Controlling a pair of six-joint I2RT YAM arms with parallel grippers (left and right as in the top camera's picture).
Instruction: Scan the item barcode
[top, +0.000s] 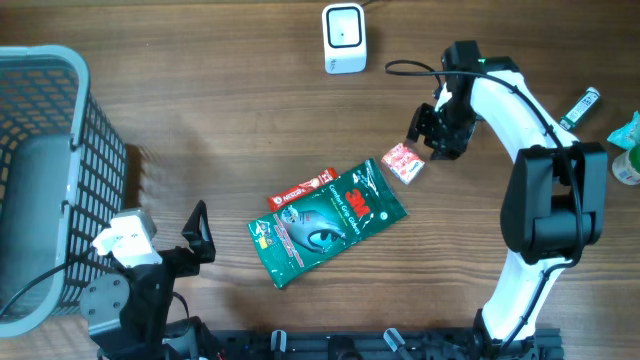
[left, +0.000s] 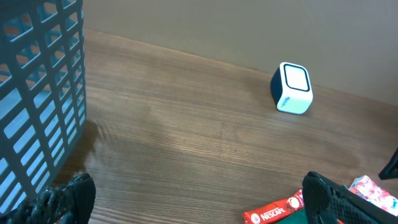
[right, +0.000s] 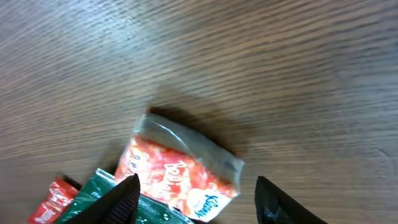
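Right jaws: your right gripper (top: 428, 130) stands part-open and empty. Its dark fingers (right: 124, 198) are spread with nothing pinched between them.
Left jaws: your left gripper (left: 196, 186) is spread wide, holds nothing, and is well apart from the items.
Task item: the small red-orange plastic snack packet (right: 183, 171) lies flat on the brown wooden table (right: 261, 56), just ahead of the right jaws and roughly centred in their gap. I judge this to be the item you mean to scan.
Barcode: no view shows it, so you cannot tell which face carries it.
Scanner: the white cube-shaped scanner (top: 344, 38) sits well apart from the right jaws, off to one side and out of their closing line.
Neighbours: a corner of the flat green foil pouch (top: 328, 222) reaches right beside one right finger and meets the packet's edge. Which lies on top, I cannot tell. The red stick sachet (top: 300, 188) lies just beyond that finger.
Risk, snag: if you close from here, that finger may catch the pouch corner and drag it along.
Risk, slip: the packet is thin and flat on the wood — the fingers could skid over the glossy film or pinch only a crimped end, letting it swing or drop.
Risk, wrong face: a grip that covers or hides the code would leave the scanner nothing to read.
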